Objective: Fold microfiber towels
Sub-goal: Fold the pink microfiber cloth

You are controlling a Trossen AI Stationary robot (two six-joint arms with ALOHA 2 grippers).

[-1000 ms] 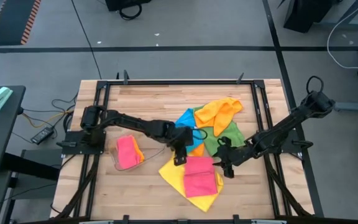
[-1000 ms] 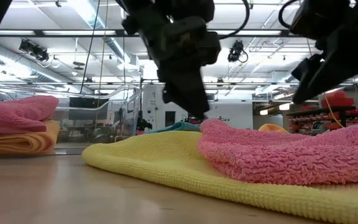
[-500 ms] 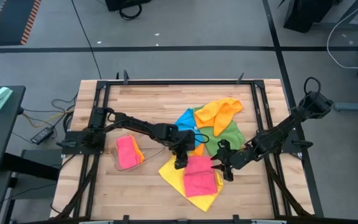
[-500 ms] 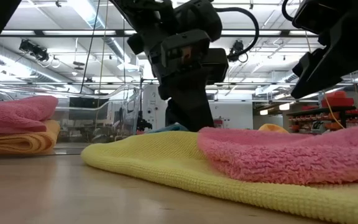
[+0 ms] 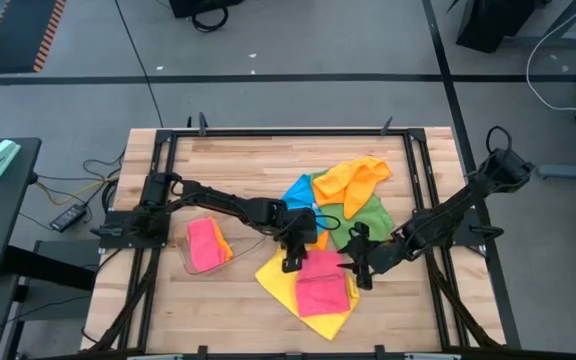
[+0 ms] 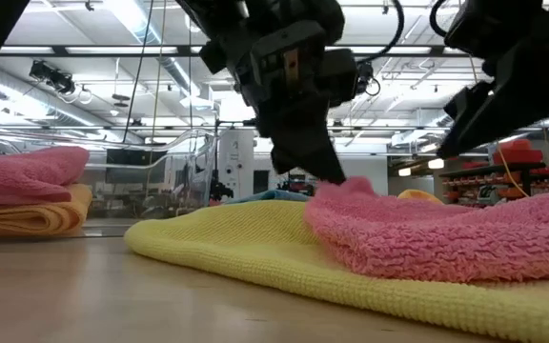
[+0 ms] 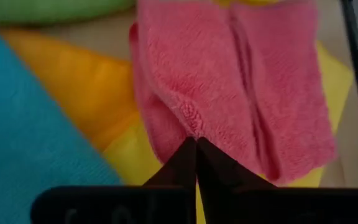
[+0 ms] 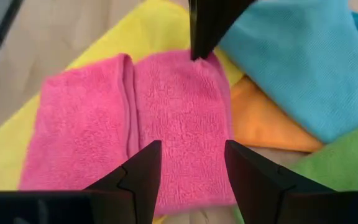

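From above, the left gripper (image 5: pixel 290 262) is pinching the top corner of the pink towel (image 5: pixel 320 283). This folded towel is lying on a spread yellow towel (image 5: pixel 280 278) near the front of the wooden table (image 5: pixel 238 170). The right gripper (image 5: pixel 353 270) is waiting just beside the pink towel's other top corner with its fingers spread, likely to take that corner. More towels are piled behind, and folded ones are sitting in the clear tray (image 5: pixel 206 246), probably finished.

From table height, the left gripper (image 6: pixel 330 174) is biting the pink towel (image 6: pixel 446 238) at its edge, pulling up a small peak.

In the left wrist view, the fingers (image 7: pixel 185 163) are pressed together on a pink fold (image 7: pixel 229 93).

In the right wrist view, the right fingers (image 8: pixel 143 169) are standing apart over the pink towel (image 8: pixel 135 130), holding nothing.
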